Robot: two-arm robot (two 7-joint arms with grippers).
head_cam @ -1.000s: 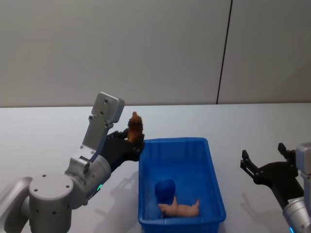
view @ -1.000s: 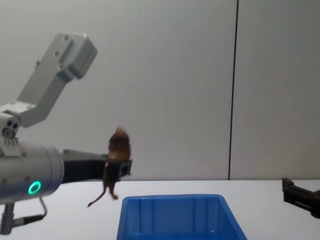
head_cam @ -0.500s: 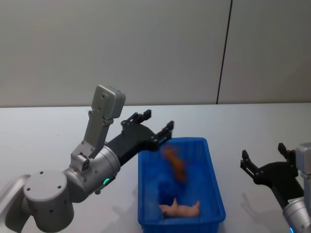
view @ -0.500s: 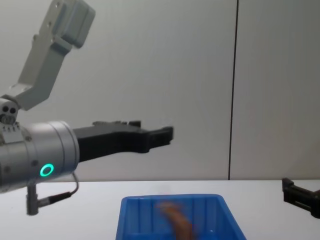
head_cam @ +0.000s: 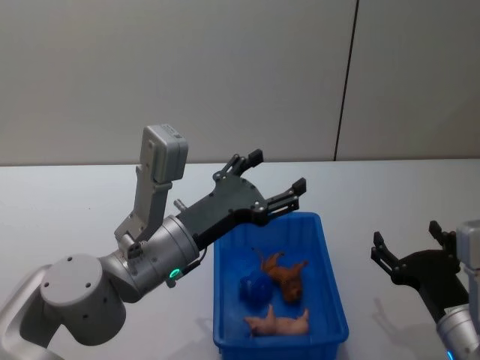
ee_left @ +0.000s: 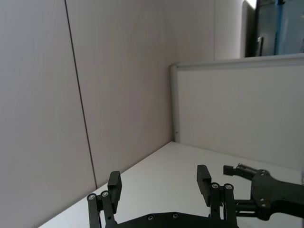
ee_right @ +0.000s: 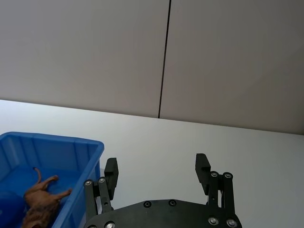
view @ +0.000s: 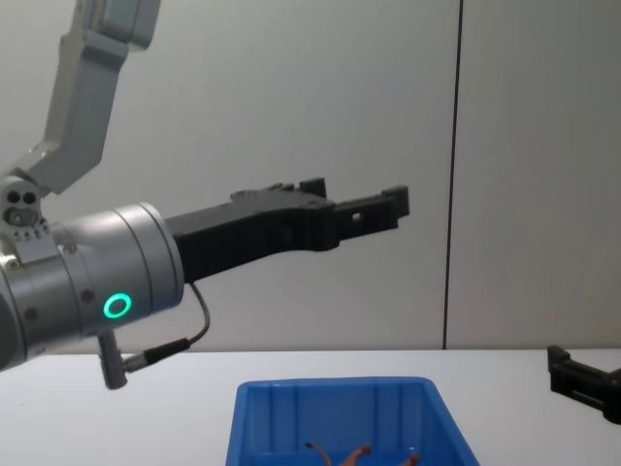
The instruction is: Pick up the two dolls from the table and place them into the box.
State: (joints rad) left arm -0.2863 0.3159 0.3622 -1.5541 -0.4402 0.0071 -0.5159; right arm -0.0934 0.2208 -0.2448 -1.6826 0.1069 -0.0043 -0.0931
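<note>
Left gripper (head_cam: 272, 182) spread, empty, high above box (head_cam: 331, 279); brown doll (head_cam: 285, 274) & pink doll (head_cam: 279, 323) both inside, beside blue lump (head_cam: 253, 287). Right gripper (head_cam: 409, 250) spread, idle w/ nothing nearby. Risk: left arm dropping on retreat could clip rim, shove box

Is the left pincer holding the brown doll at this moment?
No. In the head view the left pincer is open and empty above the blue box, and the brown doll lies inside it.
</note>
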